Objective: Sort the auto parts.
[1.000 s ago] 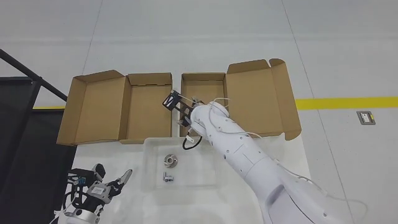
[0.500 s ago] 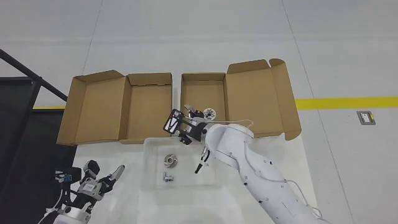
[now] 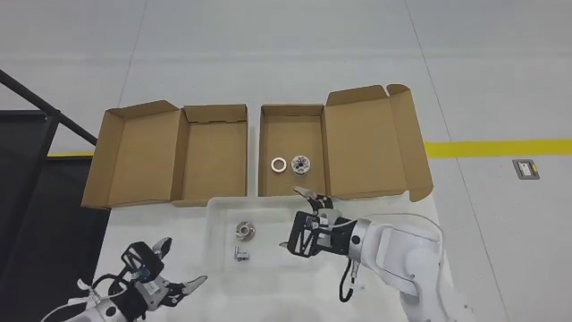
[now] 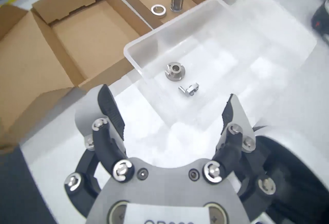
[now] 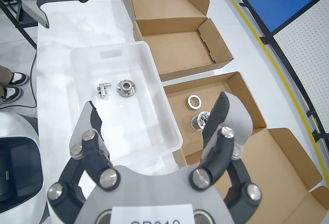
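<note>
Findings, top view. A clear plastic tray [image 3: 214,204] stood at lower centre of the frame on the white table [image 3: 134,233]. In the left part of the tray lay two metal parts: a flanged hub [image 3: 243,230] and, just below it in the frame, a small bracket [image 3: 241,253]. They were near each other but not touching.

Two open cardboard boxes stood side by side at mid-frame, directly above the tray, with their lids folded outward. The left box [image 3: 214,156] showed its bare brown floor. The right box [image 3: 290,130] held a metal ring [image 3: 280,165] and a toothed cylindrical part [image 3: 302,163]. These lay side by side and apart, close to the wall nearest the tray.

The right gripper [image 3: 293,220] hung over the right portion of the tray, below the right box in the frame. Its jaws were spread wide with nothing between them. In the right wrist view, one finger pad [image 5: 216,117] partly covered the toothed part.

The left gripper [image 3: 181,262] was at lower left of the frame, over the table beside the tray's left end. Its jaws were likewise spread wide and held nothing. In the left wrist view, the hub and bracket lay in the tray beyond the open fingers [image 4: 110,106].
</note>
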`<action>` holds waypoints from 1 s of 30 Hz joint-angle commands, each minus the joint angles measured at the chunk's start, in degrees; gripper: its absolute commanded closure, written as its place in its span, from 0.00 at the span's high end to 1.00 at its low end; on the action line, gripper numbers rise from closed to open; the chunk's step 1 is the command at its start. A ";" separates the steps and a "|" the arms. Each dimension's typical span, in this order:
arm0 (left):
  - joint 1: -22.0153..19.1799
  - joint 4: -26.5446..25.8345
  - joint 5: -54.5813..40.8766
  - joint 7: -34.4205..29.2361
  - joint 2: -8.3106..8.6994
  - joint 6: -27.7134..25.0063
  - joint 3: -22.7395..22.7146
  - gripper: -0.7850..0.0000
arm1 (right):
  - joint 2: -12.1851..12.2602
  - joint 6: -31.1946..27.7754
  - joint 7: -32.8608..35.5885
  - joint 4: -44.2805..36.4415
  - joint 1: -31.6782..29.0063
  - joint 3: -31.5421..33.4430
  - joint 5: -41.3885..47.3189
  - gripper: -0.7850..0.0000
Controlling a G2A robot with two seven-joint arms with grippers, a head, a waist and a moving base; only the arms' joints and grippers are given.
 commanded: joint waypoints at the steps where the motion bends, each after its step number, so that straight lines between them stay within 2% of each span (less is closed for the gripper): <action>1: 0.16 -0.69 1.18 -0.11 -0.01 0.32 0.32 1.00 | 0.00 -0.01 0.00 0.00 0.00 0.00 0.00 1.00; 9: -0.02 -0.80 1.83 -0.14 0.00 0.70 0.52 1.00 | 0.02 0.71 -0.68 -0.51 -0.24 0.14 0.15 1.00; 13: -2.45 -0.67 5.65 -1.91 0.11 1.44 3.91 1.00 | 0.74 1.40 -5.27 -3.19 -3.18 2.42 -0.57 1.00; 18: -9.61 -1.66 10.99 -8.33 0.38 -0.07 10.43 1.00 | 2.18 -1.43 -13.45 -7.86 -8.81 8.37 -1.12 1.00; 22: -16.18 -0.68 15.94 -13.46 0.25 -0.84 18.27 1.00 | 3.10 -0.06 -19.18 -9.99 -13.29 13.24 -2.71 1.00; 26: -23.25 3.02 20.28 -19.40 -0.17 -1.49 25.64 1.00 | 3.70 1.18 -23.20 -10.26 -15.69 15.61 -3.35 1.00; 30: -29.72 7.81 19.81 -26.58 -1.07 0.33 31.37 1.00 | 4.05 2.14 -24.78 -10.21 -16.58 16.24 -3.66 1.00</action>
